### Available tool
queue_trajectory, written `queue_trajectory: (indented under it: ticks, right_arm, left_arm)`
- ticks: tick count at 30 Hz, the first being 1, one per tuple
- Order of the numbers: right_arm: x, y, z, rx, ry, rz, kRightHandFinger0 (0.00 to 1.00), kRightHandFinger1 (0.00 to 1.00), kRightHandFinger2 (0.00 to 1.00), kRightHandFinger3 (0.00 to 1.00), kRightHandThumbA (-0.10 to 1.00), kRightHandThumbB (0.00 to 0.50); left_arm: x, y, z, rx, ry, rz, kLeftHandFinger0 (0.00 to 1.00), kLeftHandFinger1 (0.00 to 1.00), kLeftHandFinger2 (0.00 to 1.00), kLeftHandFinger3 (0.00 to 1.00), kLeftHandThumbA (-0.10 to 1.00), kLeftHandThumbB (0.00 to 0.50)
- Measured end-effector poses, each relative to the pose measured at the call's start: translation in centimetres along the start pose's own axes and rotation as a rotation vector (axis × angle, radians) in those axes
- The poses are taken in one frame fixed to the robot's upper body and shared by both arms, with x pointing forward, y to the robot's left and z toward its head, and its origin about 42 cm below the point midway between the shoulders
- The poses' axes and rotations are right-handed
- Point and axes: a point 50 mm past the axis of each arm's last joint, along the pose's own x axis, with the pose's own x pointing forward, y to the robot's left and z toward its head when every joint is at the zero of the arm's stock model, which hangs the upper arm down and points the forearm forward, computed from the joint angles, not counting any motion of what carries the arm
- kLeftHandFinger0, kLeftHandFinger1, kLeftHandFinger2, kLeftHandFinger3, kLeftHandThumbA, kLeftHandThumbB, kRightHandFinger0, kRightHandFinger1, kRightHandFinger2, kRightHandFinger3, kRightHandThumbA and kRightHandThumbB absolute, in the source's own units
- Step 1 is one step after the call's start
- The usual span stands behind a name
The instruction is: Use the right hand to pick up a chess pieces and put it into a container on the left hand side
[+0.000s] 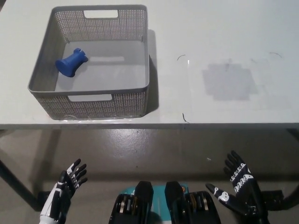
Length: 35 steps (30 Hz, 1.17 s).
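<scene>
Chess piece, blue plastic (71, 63): lying on its side inside basket, left part of floor.
White table (224, 56): carrying basket at its left.
Grey mesh plastic basket (140, 74): sitting near table's front edge.
Black right hand (239, 191): hanging below table edge, fingers spread, holding nothing.
White left hand (65, 189): resting low at lower left, fingers spread, empty.

Lab-like: bare white table (224, 28) (concrete floor (154, 149)).
</scene>
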Motion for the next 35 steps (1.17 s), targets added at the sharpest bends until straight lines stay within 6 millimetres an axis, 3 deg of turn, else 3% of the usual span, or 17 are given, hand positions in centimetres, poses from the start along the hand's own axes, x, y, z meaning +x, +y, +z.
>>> queue_trajectory:
  ticks: [12,14,18,27,35]
  right_arm:
    - [0.4,0.0,0.0,-0.001,-0.008,-0.007,1.0,1.0,1.0,1.0,1.0,0.126]
    - [0.4,-0.1,0.1,-0.007,-0.008,-0.007,1.0,1.0,1.0,1.0,1.0,0.103]
    - [0.4,-0.2,0.1,-0.012,-0.008,-0.012,1.0,1.0,1.0,1.0,0.95,0.134]
    - [0.1,-0.5,0.0,-0.015,-0.002,-0.028,1.0,1.0,1.0,1.0,0.96,0.125]
    - [-0.7,-0.7,-0.5,-0.02,0.016,-0.033,1.0,1.0,1.0,1.0,0.93,0.125]
  left_arm:
    - [0.5,0.0,0.3,0.009,-0.008,0.003,1.0,1.0,1.0,1.0,1.0,0.231]
    - [0.6,0.0,0.4,0.009,-0.009,0.003,1.0,1.0,1.0,1.0,1.0,0.231]
    - [0.5,-0.1,0.3,0.009,-0.008,0.001,1.0,1.0,1.0,1.0,1.0,0.236]
    - [-0.3,-0.2,-0.3,0.005,0.012,0.003,1.0,1.0,1.0,1.0,1.0,0.243]
    - [-1.3,-0.2,-0.9,0.001,0.032,0.009,1.0,1.0,1.0,1.0,1.0,0.22]
